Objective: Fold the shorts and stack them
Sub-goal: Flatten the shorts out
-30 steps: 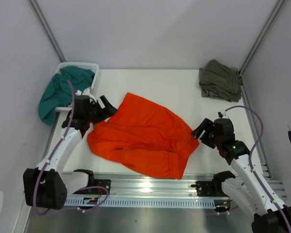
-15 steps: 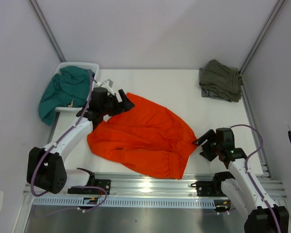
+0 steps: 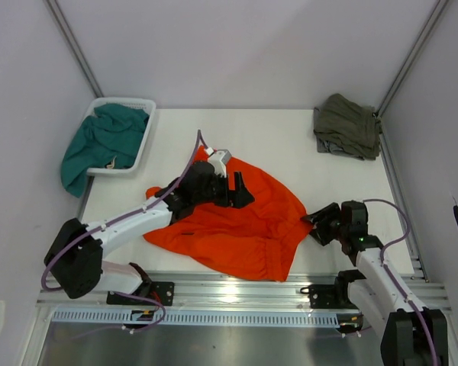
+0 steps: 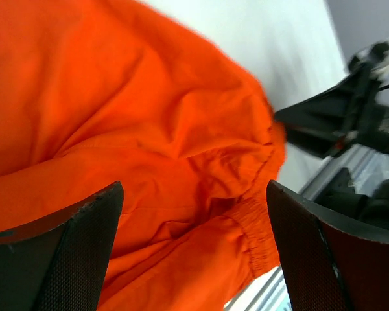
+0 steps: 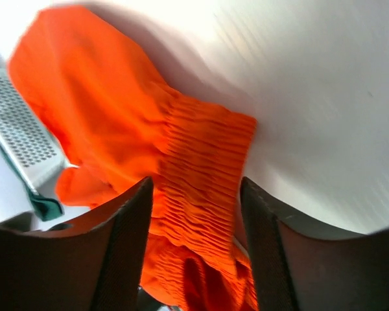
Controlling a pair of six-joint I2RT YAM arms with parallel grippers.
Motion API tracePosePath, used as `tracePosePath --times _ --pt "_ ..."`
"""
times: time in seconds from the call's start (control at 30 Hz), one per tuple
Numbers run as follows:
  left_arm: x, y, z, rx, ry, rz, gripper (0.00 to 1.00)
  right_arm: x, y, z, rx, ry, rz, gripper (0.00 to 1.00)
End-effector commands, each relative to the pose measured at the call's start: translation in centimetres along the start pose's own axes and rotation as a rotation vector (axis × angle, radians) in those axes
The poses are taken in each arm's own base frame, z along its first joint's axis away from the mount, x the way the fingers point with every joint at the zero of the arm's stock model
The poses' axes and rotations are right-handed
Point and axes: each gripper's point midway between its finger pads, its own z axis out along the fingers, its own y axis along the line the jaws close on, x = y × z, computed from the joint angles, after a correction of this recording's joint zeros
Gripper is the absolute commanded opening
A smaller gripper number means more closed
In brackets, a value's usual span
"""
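The bright orange shorts (image 3: 237, 236) lie crumpled in the middle of the white table. My left gripper (image 3: 242, 191) is open and hovers over their upper middle. In the left wrist view its jaws (image 4: 194, 259) stand wide apart above orange fabric (image 4: 149, 116), holding nothing. My right gripper (image 3: 315, 226) is open at the shorts' right corner. In the right wrist view (image 5: 194, 246) the gathered elastic waistband (image 5: 201, 168) lies between its parted fingers. The drawstring and hem tag are hidden.
A teal garment (image 3: 99, 141) hangs out of a white basket (image 3: 122, 100) at the back left. A folded olive-green garment (image 3: 347, 126) lies at the back right. A metal rail (image 3: 237, 293) runs along the near edge. Grey walls enclose the table.
My left arm has swung right, from the shorts' left edge near the basket to over their middle. My right gripper has dropped lower and closed in on the shorts' right corner.
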Motion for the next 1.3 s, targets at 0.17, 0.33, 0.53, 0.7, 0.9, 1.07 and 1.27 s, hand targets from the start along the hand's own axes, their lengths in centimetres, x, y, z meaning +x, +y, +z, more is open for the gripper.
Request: tracePosePath --times 0.17,0.33,0.53,0.7,0.9,1.07,1.27 --pt "2.1 2.3 3.4 -0.043 0.021 0.044 0.92 -3.7 2.5 1.9 -0.080 -0.108 -0.027 0.44" --pt "3.4 -1.3 4.2 0.168 0.060 0.046 0.90 -5.9 3.1 3.2 -0.072 -0.172 -0.071 0.14" --pt "5.8 -1.0 5.3 0.159 0.140 0.075 0.89 -9.1 5.7 4.9 -0.071 -0.234 -0.130 0.00" --pt "4.6 4.2 6.5 0.013 0.130 0.007 0.90 -11.5 7.3 8.1 -0.009 -0.259 -0.190 0.00" --pt "3.0 3.0 7.8 0.094 0.155 0.043 0.89 -14.0 10.3 12.0 0.004 -0.279 -0.286 0.00" --pt "1.3 1.9 9.4 0.127 0.142 0.080 0.89 -15.2 12.1 15.7 -0.013 -0.247 -0.323 0.00" --pt "-2.5 -0.1 11.3 0.176 0.099 0.180 0.90 -14.7 13.2 19.7 -0.001 -0.201 -0.376 0.00"
